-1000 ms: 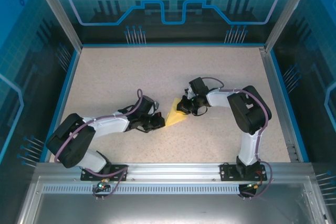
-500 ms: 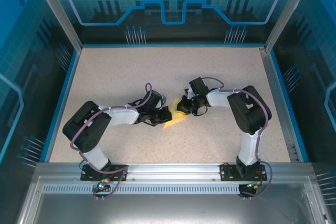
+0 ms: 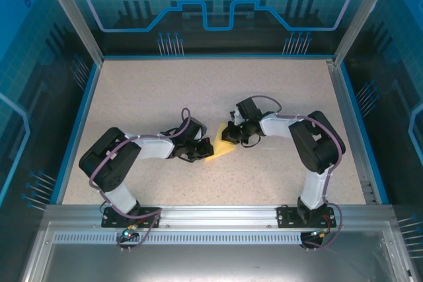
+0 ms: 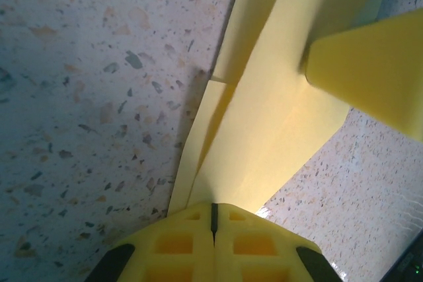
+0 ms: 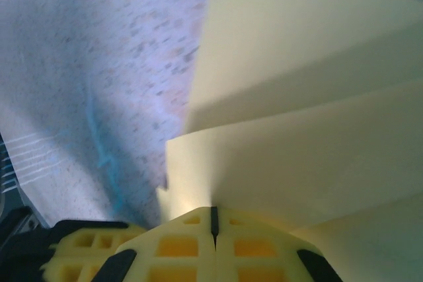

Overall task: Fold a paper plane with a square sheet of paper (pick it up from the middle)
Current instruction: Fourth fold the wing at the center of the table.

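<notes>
Near the middle of the table (image 3: 145, 90), the sheet of paper (image 3: 221, 147) lies partly folded into a pale-yellow wedge, its point toward the left gripper. The left gripper (image 3: 203, 152) meets it from the table's left side and the right gripper (image 3: 230, 137) from the table's right side.

From the left wrist, the left fingers (image 4: 178, 246) are pressed together, apparently nipping the narrow end of the paper, with layered flaps and a crease running away from them. From the right wrist, the right fingers (image 5: 178, 246) are likewise pressed together on a fold whose layers fan out above them.

I judge the work to be mid-fold: early creases are made, but there is no finished plane. The next move probably needs one gripper to pin the paper to the table while the other carries its flap over and presses the crease flat. It should go gently, since thin paper slips or tears.
</notes>
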Available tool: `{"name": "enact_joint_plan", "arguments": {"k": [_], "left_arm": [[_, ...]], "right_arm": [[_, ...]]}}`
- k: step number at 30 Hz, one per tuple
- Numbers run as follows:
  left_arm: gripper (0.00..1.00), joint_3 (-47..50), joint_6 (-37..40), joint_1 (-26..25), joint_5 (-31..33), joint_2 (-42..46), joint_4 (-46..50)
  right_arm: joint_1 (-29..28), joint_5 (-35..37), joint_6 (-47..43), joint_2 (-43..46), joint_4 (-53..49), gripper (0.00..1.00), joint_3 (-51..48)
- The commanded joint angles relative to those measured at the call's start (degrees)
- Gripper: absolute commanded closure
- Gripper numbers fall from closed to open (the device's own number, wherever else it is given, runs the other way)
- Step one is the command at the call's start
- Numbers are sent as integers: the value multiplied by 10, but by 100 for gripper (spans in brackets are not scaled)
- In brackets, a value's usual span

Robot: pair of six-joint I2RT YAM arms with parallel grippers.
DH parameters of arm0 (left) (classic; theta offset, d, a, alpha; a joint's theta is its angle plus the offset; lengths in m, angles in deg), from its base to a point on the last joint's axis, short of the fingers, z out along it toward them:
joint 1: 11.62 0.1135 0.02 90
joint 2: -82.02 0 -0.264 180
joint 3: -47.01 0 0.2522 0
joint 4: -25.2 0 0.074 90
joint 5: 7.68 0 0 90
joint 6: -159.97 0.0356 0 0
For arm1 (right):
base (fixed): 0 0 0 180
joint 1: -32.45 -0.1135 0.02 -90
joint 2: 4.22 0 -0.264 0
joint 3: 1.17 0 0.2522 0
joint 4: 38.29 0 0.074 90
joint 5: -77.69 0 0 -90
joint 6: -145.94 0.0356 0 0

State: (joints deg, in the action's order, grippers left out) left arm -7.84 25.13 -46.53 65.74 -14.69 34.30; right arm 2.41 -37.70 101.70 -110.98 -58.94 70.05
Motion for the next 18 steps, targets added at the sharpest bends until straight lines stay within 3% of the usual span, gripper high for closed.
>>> {"name": "enact_joint_plan", "arguments": {"k": [1,18], "left_arm": [[100,17,16,4,12,-18,29],[100,18,10,4,14,-17,26]], "right_arm": [[-32,5,-8,11,-12,100,3],[-43,-13,1,-51,3,100,-3]]}}
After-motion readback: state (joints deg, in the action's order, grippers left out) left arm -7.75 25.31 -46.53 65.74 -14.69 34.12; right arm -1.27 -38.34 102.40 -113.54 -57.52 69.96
